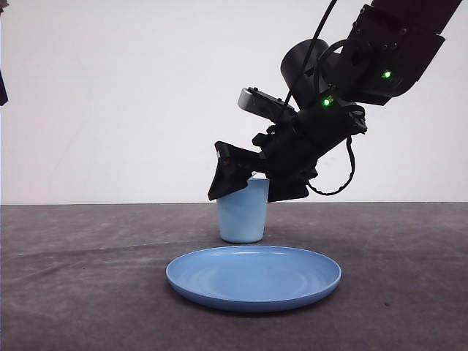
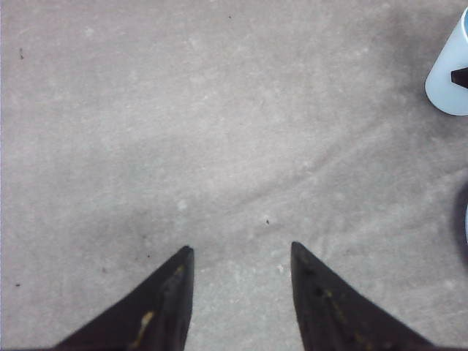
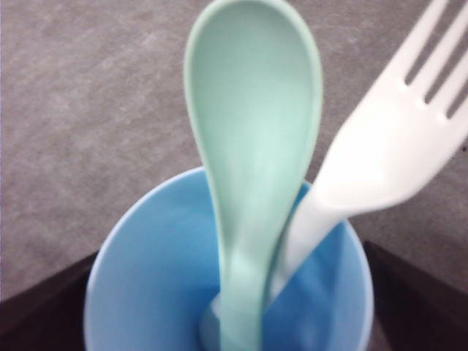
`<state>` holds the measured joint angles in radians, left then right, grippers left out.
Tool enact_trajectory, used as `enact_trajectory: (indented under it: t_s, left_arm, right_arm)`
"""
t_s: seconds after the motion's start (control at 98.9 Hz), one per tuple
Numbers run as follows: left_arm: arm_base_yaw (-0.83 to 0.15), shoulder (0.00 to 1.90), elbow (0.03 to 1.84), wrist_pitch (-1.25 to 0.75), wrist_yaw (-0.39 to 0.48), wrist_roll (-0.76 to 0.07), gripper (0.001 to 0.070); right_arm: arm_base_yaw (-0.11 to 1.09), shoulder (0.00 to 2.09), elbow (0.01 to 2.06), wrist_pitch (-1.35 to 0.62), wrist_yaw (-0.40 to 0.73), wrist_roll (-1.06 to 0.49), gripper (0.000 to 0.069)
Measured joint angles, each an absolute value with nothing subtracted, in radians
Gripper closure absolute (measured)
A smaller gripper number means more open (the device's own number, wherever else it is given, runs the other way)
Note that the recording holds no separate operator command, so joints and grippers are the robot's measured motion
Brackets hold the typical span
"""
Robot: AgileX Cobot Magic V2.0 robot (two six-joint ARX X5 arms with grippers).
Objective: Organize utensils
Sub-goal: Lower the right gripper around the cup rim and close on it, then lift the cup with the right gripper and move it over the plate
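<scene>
Spoon [image 3: 252,168] and fork [image 3: 380,146] stand handles-down in my cup [image 3: 146,292], fork at 2 o'clock; right gripper [image 1: 248,186] straddles it, closure unclear, left gripper [image 2: 241,292] spread.

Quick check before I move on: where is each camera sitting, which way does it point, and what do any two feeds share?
Front view: faces forward over the table; shows plate, cup and the right arm, its pincer at the cup's rim.
Left wrist view: looks down at bare table past the open left pincer; cup at the edge.
Right wrist view: looks into the cup at the spoon and fork standing inside; dark fingers flank it.
Shared: the cup is in all three.
</scene>
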<state>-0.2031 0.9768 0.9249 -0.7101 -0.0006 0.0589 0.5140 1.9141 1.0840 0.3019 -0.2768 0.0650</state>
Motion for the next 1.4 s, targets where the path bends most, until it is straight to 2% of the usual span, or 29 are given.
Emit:
enact_trajectory:
  t_s: [0.263, 0.668, 1.153, 1.396]
  left_arm:
    - [-0.203, 0.977, 0.925, -0.71, -0.001, 0.059, 0.047]
    - [-0.203, 0.977, 0.925, -0.695, -0.001, 0.059, 0.047]
    - [-0.203, 0.977, 0.925, -0.69, -0.001, 0.059, 0.047]
    - [-0.203, 0.977, 0.925, -0.69, -0.001, 0.059, 0.047]
  right_arm:
    - [0.515, 1.911, 1.084, 0.291, -0.262, 0.057, 0.0201]
    - [0.536, 1.708, 1.08, 0.009, -0.233, 0.057, 0.0202]
    - [0.696, 1.36, 0.801, 0.008, -0.121, 0.061, 0.0202]
    - [0.76, 1.327, 0.7, 0.077, -0.077, 0.103, 0.0203]
